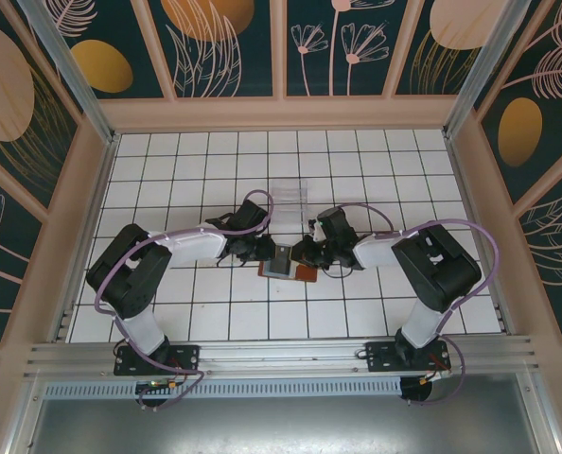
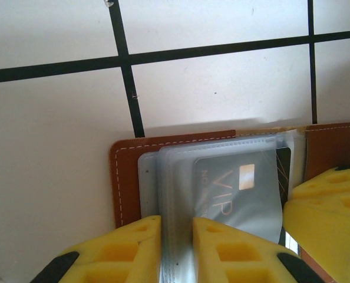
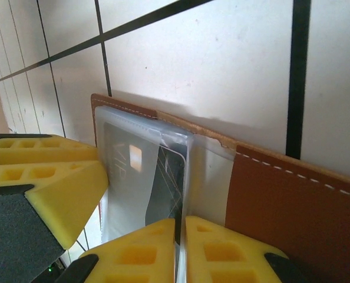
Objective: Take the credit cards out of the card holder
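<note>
Card holder (image 1: 300, 272): open on table (image 1: 404, 303); VIP credit card (image 2: 234, 188) sleeved. Left end effector (image 2: 176, 250), right end effector (image 3: 180, 253): each pinching its clear sleeves (image 2: 172, 183). Step, likely: gripping. Next: steady sleeve, slide card out.

Brn card holder (image 2: 125, 177) open flat; grey VIP credit card (image 2: 234, 191) w/in clear sleeves (image 2: 175, 177).

**"VIP" legible on one card**

Read "VIP" in large pale letters on the grey credit card (image 2: 234, 194), seen through a clear sleeve (image 2: 176, 177) of the card holder (image 2: 125, 177). Made out a smaller line just beside it, starting "NO", otherwise too blurred to read.
</note>
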Available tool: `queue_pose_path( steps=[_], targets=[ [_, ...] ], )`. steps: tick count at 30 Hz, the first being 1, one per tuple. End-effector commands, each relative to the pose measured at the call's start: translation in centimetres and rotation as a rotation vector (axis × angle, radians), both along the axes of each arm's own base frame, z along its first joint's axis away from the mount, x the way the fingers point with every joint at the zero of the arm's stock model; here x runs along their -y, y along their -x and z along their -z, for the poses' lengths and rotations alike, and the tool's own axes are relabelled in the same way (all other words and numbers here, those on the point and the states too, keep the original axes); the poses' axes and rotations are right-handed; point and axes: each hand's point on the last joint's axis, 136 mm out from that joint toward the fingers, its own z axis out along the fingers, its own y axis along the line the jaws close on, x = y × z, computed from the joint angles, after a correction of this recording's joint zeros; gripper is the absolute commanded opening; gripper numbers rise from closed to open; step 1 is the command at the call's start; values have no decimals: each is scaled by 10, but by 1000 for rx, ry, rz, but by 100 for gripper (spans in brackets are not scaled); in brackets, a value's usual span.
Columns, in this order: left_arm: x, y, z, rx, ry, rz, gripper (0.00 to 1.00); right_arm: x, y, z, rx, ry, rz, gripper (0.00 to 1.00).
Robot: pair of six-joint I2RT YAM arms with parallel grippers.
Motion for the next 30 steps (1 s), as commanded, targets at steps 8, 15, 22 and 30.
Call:
queue_pose_path(
  steps=[8,15,22,30],
  targets=[
    [-27,30,42,-124,-160,-3,22,9,-3,-13,27,73,34,19],
    [-27,30,42,-127,-161,-1,22,-4,-7,-34,53,-16,14,20],
    [-26,30,42,-126,-160,-1,21,-3,-6,-16,18,4,14,20],
    [-26,31,42,-131,-160,0,22,4,-4,5,-8,64,23,19]
  ],
)
